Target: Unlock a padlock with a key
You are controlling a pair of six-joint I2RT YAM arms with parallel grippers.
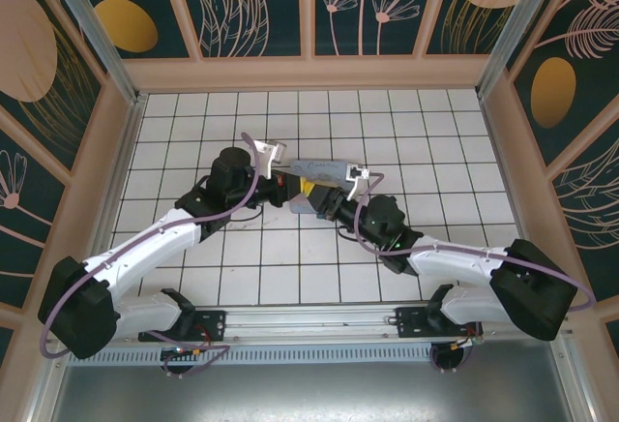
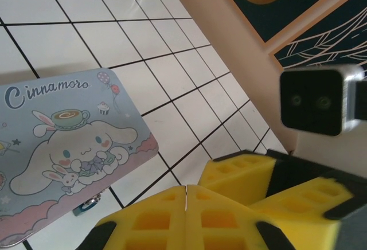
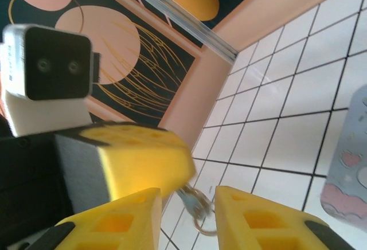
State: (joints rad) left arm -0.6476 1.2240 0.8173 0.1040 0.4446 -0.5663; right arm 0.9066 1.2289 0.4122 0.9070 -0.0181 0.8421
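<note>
Two grippers, nose to nose above the middle of the floor.
- Entry, left gripper point(image 2: 186, 195): yellow fingers clenched flat, no gap at the seam. From their tip hangs what I take for the key point(image 3: 190, 200), so it is grasping that.
- Entry, right gripper point(image 3: 188, 197): fingers parted and released, straddling the hanging piece without touching it.
- Entry, key: thin, grey and blurred, with a ring point(image 3: 203, 224) dangling below it.
- Step in hand, by my reading: passing or re-gripping the key between the two grippers.
- To do it well: the right fingers should close squarely on the flat of the key, just under the left tip. They should avoid the loose ring, which would let it swing. The left grip should hold firm until the right has bitten.

Surroundings:
- One tiled floor point(image 1: 280, 267), white with dark grout.
- One tin point(image 2: 63, 141), pale blue with a cartoon lid, flat on the floor just beside the grippers. It is near enough to foul a descending arm.
- One padlock point(image 2: 87, 204), probable: a small blue-grey item with a metal loop, on the floor at the tin's near edge. It is too small to confirm, and crowded by the tin, so awkward to reach.
</note>
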